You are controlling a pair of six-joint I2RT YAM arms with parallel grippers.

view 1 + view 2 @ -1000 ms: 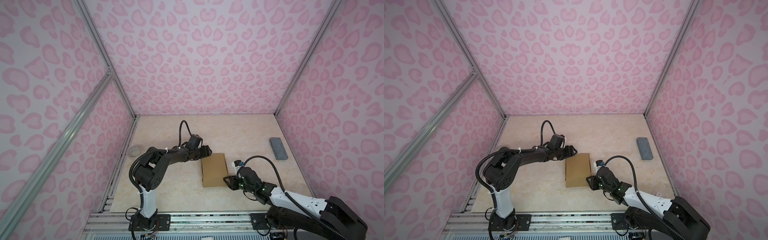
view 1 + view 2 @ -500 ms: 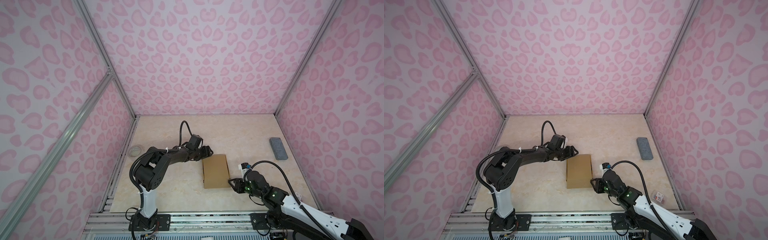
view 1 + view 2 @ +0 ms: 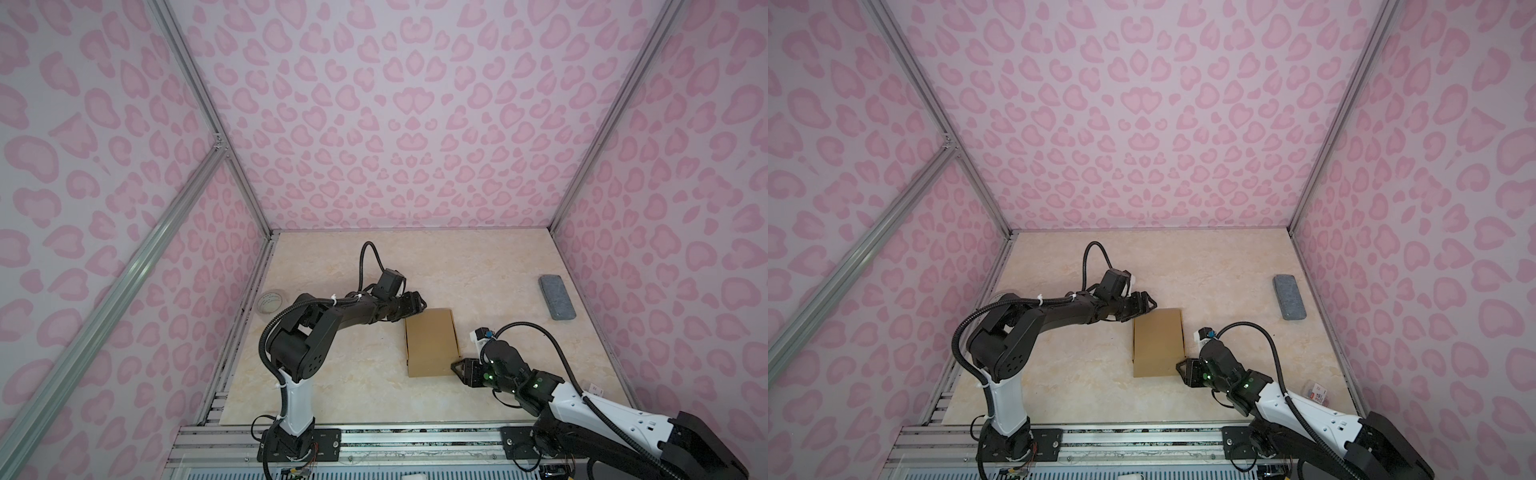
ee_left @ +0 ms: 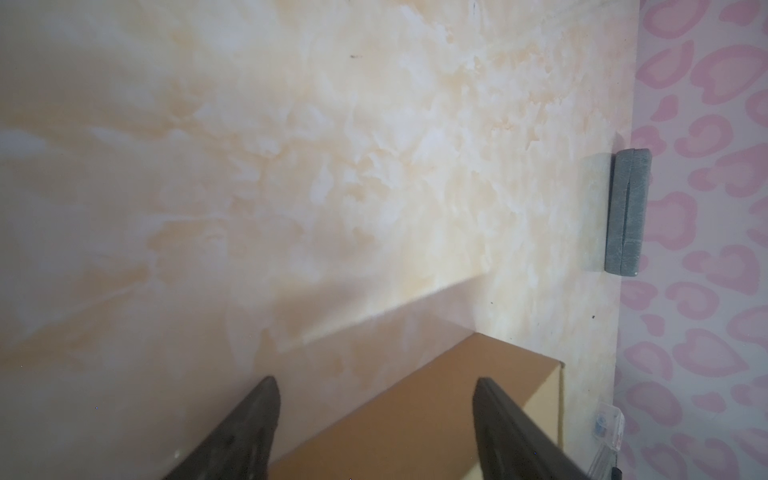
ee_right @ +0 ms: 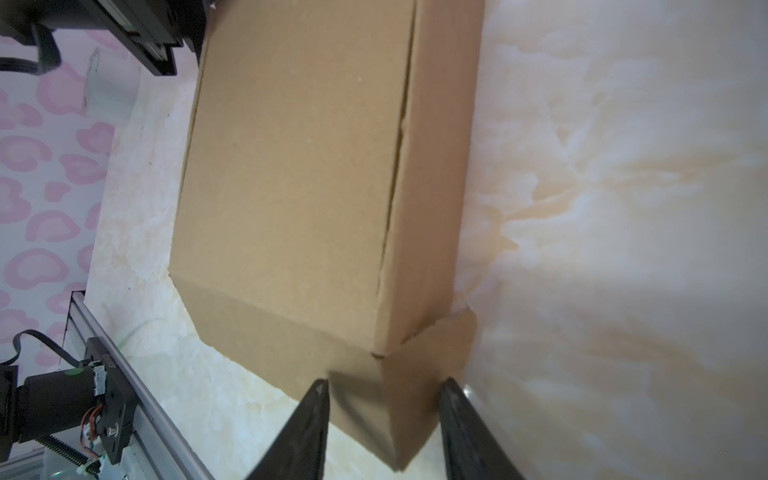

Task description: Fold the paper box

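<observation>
Paper box (image 3: pixel 430 347) (image 3: pixel 1158 347) lies flat on the table (image 3: pixel 332 374), lid down, between the two grippers.

Left gripper (image 3: pixel 417 305) (image 3: pixel 1144 305) sits at the box's far left corner. In the left wrist view (image 4: pixel 374 382) its jaws stand wide: one finger over bare table, the other over the box (image 4: pixel 415 415), with the box edge between them and nothing clamped. Finger bases are cut off by the frame.

Right gripper (image 3: pixel 459 368) (image 3: pixel 1183 368) is at the box's near right corner. In the right wrist view (image 5: pixel 384 384) the jaws are partway apart, one on each side of that corner. The cardboard nearly fills the gap. Pinching or just beside it: cannot tell, as the contact is in shadow and slightly blurred. A small flap tip pokes out beside the corner. A seam runs along the box (image 5: pixel 299 166) top, near its right side.

Grey block (image 3: pixel 557 297) (image 3: pixel 1289 297) (image 4: pixel 627 212) lies well right of the box, by the wall.

Tape roll (image 3: pixel 270 301) lies well left of the box; in a top view (image 3: pixel 1000 296) the left arm hides nearly all of it.

Small clear packet (image 3: pixel 596 388) (image 3: pixel 1318 390) is right of the box, behind the right arm, too small to read, possibly a labelled bag.
</observation>
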